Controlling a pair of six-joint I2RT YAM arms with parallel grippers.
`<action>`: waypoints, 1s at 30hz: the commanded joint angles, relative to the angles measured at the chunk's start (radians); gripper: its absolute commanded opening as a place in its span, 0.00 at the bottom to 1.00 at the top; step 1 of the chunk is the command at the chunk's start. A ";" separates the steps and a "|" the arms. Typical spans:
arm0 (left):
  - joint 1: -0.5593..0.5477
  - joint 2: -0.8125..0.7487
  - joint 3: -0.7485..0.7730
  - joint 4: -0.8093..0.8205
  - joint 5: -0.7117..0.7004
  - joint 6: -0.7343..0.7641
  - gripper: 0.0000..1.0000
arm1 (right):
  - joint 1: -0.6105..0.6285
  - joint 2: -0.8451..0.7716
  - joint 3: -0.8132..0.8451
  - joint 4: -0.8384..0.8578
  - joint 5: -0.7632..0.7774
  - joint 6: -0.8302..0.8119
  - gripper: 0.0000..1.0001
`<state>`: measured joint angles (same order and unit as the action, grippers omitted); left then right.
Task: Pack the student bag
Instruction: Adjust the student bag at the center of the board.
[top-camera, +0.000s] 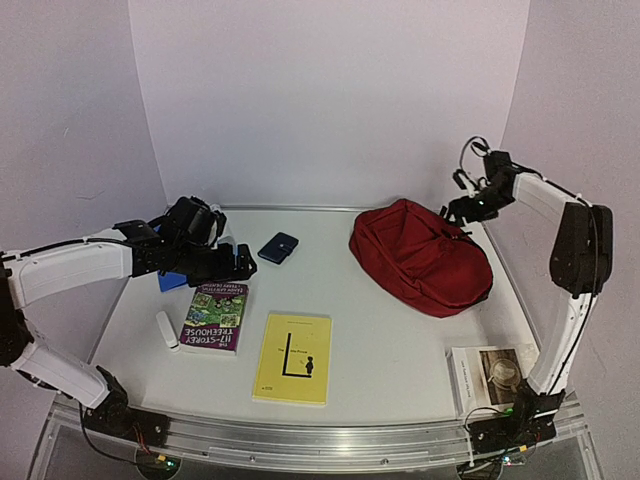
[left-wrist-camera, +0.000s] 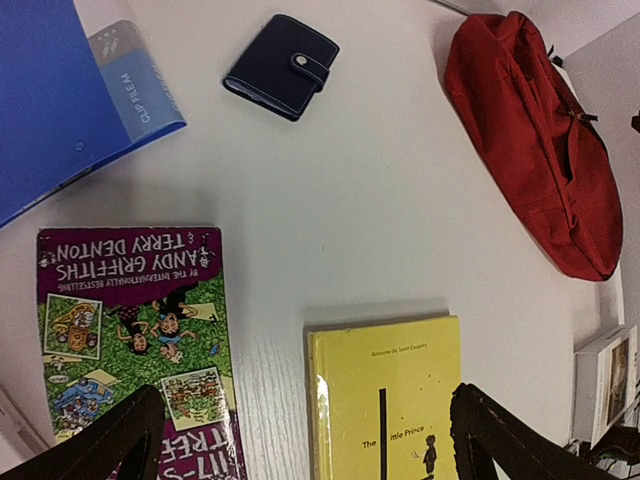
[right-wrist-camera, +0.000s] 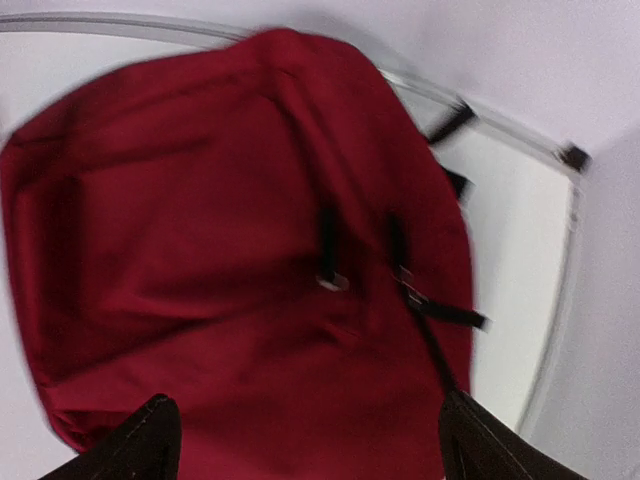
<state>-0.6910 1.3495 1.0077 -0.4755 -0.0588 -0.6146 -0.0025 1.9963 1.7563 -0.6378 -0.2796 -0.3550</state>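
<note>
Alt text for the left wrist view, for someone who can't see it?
The open left gripper hangs above a purple book and a yellow book, side by side. Beyond lie a blue folder, a navy wallet and the red bag.

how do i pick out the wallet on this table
Find the big red backpack at the far right of the table, then look left across bare tabletop. The wallet lies there alone: small, navy, shut with a snap tab, much smaller than the purple book and yellow book nearer the front edge.

Rear overhead view, wrist cameras downward, all showing student bag (top-camera: 420, 258)
</note>
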 joint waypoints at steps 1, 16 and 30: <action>0.000 0.035 0.036 0.077 0.092 0.041 1.00 | -0.141 0.035 -0.076 -0.103 0.093 -0.109 0.97; 0.001 0.194 0.105 0.138 0.149 0.052 1.00 | -0.050 0.028 -0.303 -0.355 -0.263 -0.216 0.87; 0.000 0.211 0.101 0.176 0.171 0.023 1.00 | 0.318 -0.163 -0.204 -0.398 -0.337 -0.178 0.93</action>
<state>-0.6910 1.5720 1.0679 -0.3389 0.0997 -0.5781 0.3576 1.8953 1.4435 -0.9962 -0.6485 -0.5196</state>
